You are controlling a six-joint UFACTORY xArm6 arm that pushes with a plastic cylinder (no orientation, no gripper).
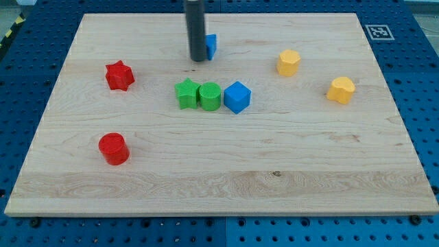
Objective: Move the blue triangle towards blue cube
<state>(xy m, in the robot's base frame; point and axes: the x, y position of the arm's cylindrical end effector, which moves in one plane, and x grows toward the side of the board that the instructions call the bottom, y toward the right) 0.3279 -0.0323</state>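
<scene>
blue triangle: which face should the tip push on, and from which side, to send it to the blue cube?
Push its top-left face. The blue triangle sits above and left of the blue cube, so the shove should run down and right. My tip is at its left edge, mostly hiding it, so contact is unclear. I'd shift slightly toward the view's top first; otherwise it probably slides only rightward.

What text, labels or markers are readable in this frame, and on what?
No readable words, numbers or brands anywhere.
Only sign: a black-and-white square fiducial marker on the blue surface, just outside the wooden board's corner in the view's top right; it carries a pattern, not text.
The blocks and my tip carry no markings.
</scene>
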